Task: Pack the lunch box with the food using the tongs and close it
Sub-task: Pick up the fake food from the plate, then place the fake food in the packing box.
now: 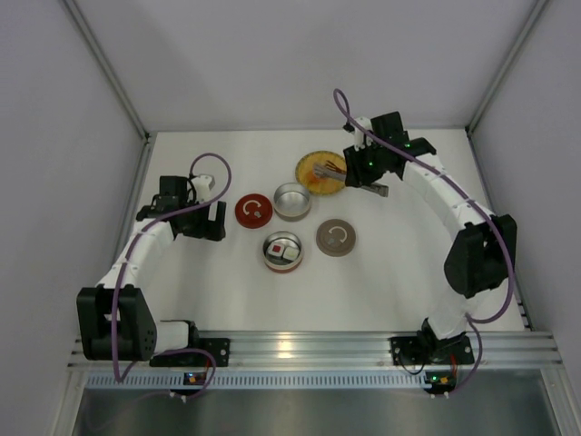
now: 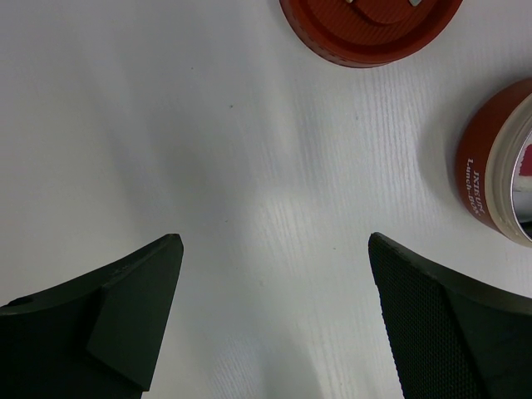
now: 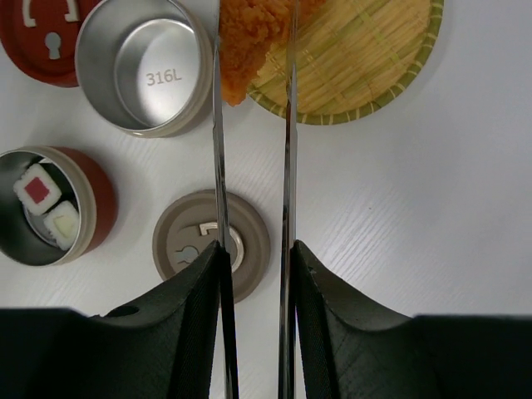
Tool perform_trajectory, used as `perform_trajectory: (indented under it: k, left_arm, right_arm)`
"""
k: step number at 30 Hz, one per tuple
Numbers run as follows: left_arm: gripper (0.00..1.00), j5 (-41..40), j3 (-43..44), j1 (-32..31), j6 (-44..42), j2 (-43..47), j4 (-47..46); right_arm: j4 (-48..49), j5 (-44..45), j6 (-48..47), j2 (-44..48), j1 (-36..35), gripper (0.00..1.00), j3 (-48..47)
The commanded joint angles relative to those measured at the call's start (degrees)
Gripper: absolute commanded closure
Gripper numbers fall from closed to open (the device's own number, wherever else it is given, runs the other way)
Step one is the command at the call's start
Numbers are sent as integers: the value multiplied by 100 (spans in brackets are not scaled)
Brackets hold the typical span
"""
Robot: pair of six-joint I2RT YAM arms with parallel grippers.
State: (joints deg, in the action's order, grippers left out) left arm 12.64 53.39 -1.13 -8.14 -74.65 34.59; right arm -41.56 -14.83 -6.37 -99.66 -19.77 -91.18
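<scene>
My right gripper (image 3: 253, 247) is shut on the silver tongs (image 3: 288, 125), both thin arms pressed between its fingers. The tong tips squeeze an orange food chunk (image 3: 245, 41) at the edge of the yellow woven plate (image 3: 374, 66). The red lunch box (image 3: 96, 199) sits near the middle of the table and holds a white cube with a red top (image 3: 37, 189) and a pale cube (image 3: 62, 223). In the top view my right gripper (image 1: 368, 168) hangs beside the plate (image 1: 304, 163). My left gripper (image 2: 274, 241) is open over bare table.
An empty steel cup (image 3: 145, 66) stands next to the plate. A grey lid (image 3: 179, 249) lies below the tongs, and a red lid (image 1: 253, 211) lies left of the steel cup (image 1: 291, 201). White walls enclose the table.
</scene>
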Motion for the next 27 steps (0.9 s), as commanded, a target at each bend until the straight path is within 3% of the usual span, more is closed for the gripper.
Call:
perform_trajectory:
  k: [1, 12, 27]
  left_arm:
    - [2, 150, 225, 25, -3, -23, -172]
    - [2, 151, 269, 25, -3, -32, -154]
    - [2, 168, 313, 25, -21, -172, -181]
  right_arm:
    - [122, -468, -154, 499, -185, 87, -234]
    - [104, -328, -391, 325, -1002, 84, -164]
    - [289, -143, -417, -177, -1222, 80, 3]
